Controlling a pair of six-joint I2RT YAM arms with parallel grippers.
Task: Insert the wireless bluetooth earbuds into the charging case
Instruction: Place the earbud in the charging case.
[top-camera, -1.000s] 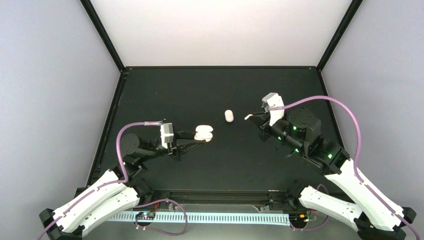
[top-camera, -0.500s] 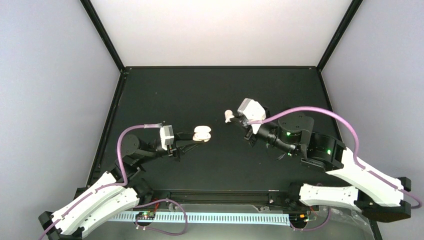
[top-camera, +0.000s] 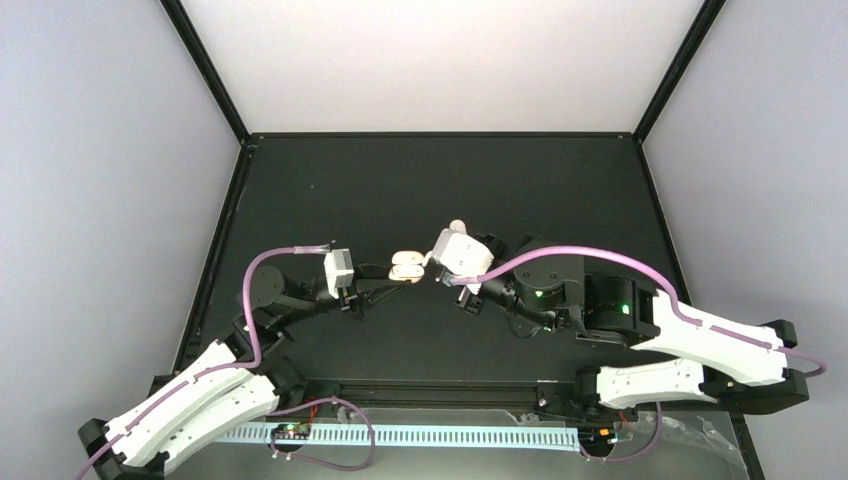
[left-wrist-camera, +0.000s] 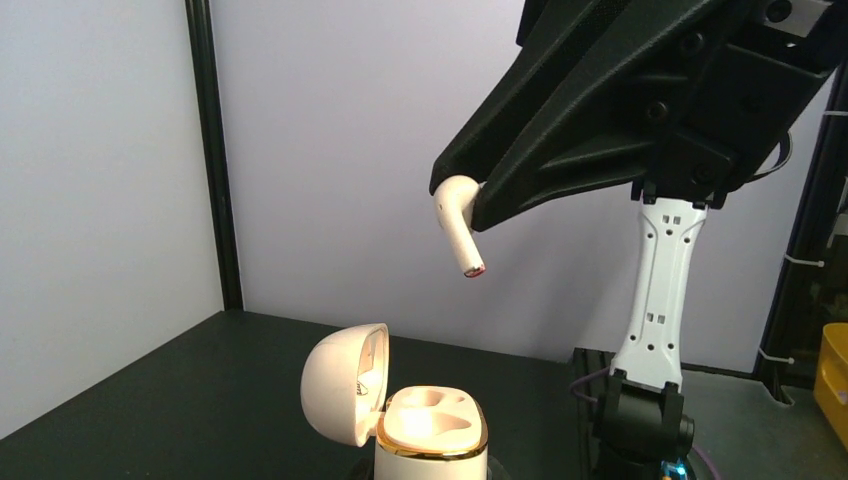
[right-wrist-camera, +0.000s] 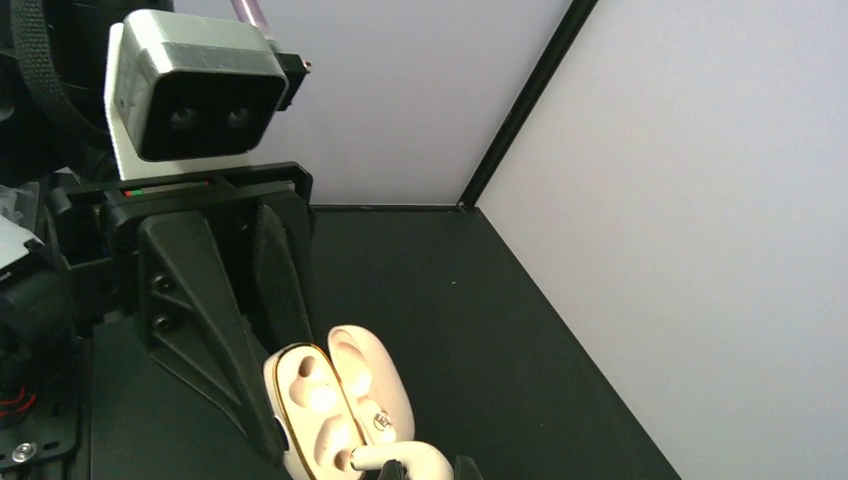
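Observation:
The charging case (top-camera: 405, 267) is pale with a gold rim. Its lid (left-wrist-camera: 345, 385) is swung open and both sockets (left-wrist-camera: 432, 415) are bare. My left gripper (top-camera: 392, 270) is shut on the case's body and holds it upright off the table. My right gripper (top-camera: 432, 262) is shut on one pale earbud (left-wrist-camera: 458, 225). The earbud's stem points down and hangs above the case, slightly right of it, without touching. In the right wrist view the earbud (right-wrist-camera: 405, 458) lies just over the near end of the case (right-wrist-camera: 315, 405). No other earbuds show.
A small white oval thing (top-camera: 458, 227) lies on the black table (top-camera: 400, 190) just behind my right wrist camera. Grey walls close in the table on three sides. The left arm's black fingers (right-wrist-camera: 215, 320) flank the case.
My right arm has swung left across the table with the earbud, from the right-middle to right beside the open case. The left gripper and the case have barely moved.

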